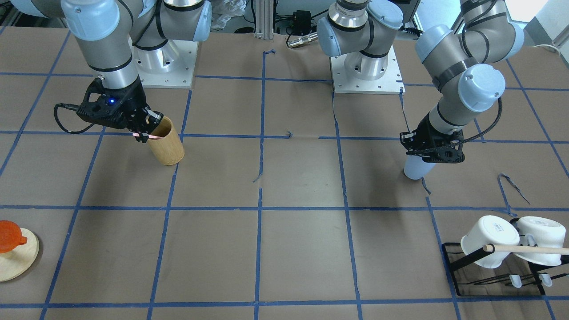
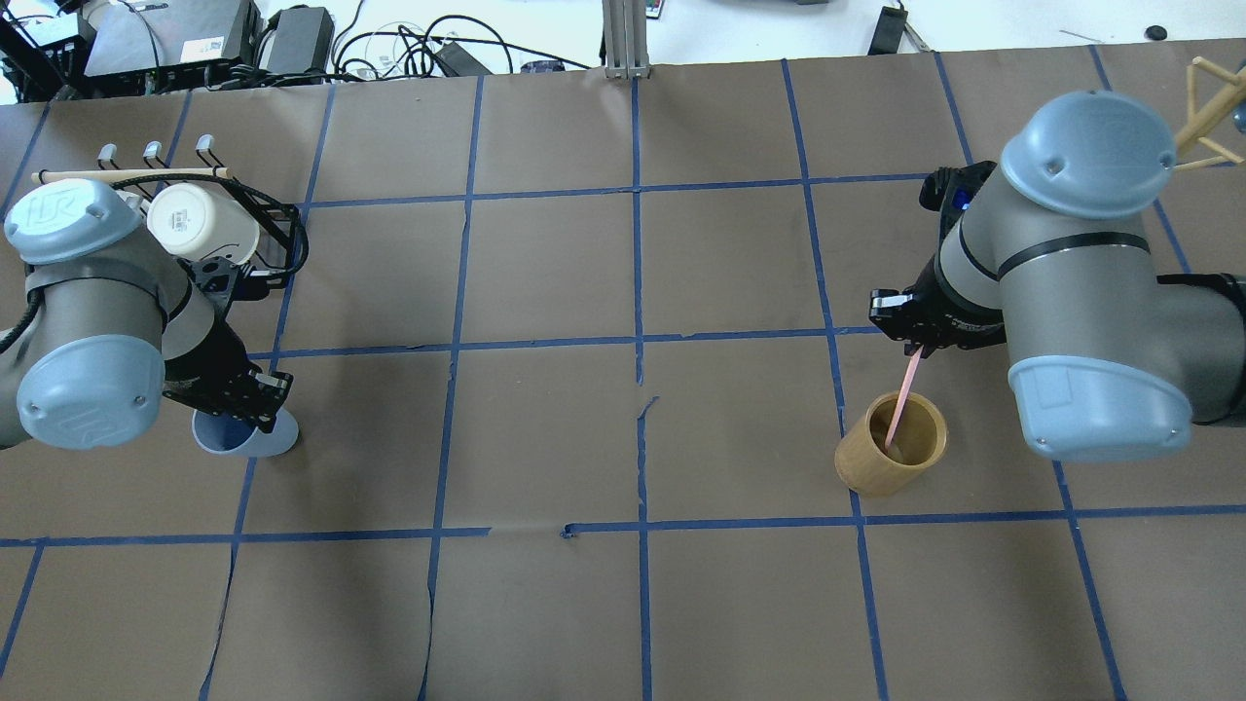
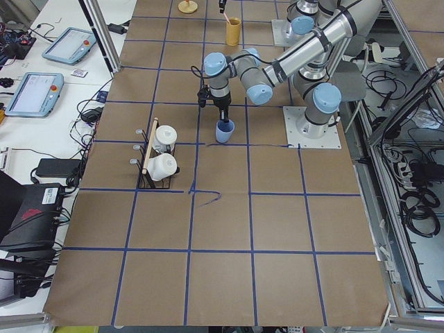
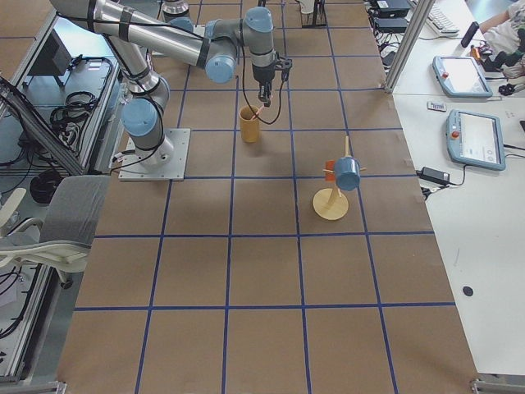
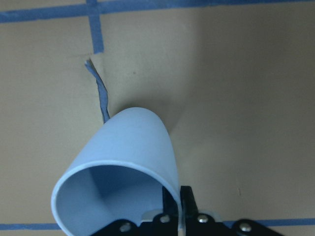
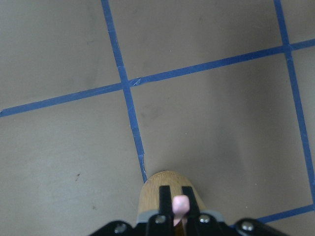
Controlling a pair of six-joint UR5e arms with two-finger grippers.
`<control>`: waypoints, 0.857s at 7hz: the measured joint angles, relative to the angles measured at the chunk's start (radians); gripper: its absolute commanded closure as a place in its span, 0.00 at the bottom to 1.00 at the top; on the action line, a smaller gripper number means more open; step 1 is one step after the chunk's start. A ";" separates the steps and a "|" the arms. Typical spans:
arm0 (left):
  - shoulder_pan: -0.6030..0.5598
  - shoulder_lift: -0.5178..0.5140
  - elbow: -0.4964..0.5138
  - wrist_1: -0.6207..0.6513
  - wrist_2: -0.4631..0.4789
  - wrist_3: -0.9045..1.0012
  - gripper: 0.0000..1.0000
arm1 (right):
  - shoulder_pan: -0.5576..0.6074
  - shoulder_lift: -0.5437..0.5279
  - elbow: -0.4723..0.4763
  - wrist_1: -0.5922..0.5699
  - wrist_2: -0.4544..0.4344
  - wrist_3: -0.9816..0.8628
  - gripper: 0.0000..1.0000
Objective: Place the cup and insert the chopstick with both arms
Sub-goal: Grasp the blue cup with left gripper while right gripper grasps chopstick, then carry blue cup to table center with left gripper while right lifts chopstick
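The light-blue cup (image 2: 248,435) is at the table's left side, tilted, its open mouth toward the camera in the left wrist view (image 5: 123,162). My left gripper (image 2: 255,411) is shut on its rim, one finger inside and one outside (image 5: 180,200). I cannot tell whether its base (image 1: 414,171) touches the table. My right gripper (image 2: 918,341) is shut on the top of the pink chopstick (image 2: 904,394), which slants down into the tan bamboo cylinder (image 2: 891,456). In the right wrist view the chopstick (image 6: 180,205) shows between the fingers above the cylinder (image 6: 167,187).
A black rack with white mugs (image 2: 202,222) and a wooden rod (image 2: 127,175) stands in front of my left arm. An orange cup on a wooden stand (image 1: 13,249) sits at the table's right end. Blue tape lines grid the brown table (image 2: 633,438).
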 measured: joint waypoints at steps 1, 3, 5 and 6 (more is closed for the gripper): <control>-0.038 -0.001 0.026 -0.003 -0.007 -0.077 1.00 | 0.000 -0.020 -0.027 0.034 -0.001 0.000 1.00; -0.188 -0.022 0.121 -0.038 -0.033 -0.322 1.00 | 0.001 -0.048 -0.208 0.275 0.001 0.000 1.00; -0.328 -0.086 0.239 -0.070 -0.094 -0.574 1.00 | 0.005 -0.035 -0.481 0.565 0.025 0.004 1.00; -0.398 -0.137 0.304 -0.071 -0.109 -0.670 1.00 | 0.008 -0.013 -0.579 0.635 0.034 0.008 1.00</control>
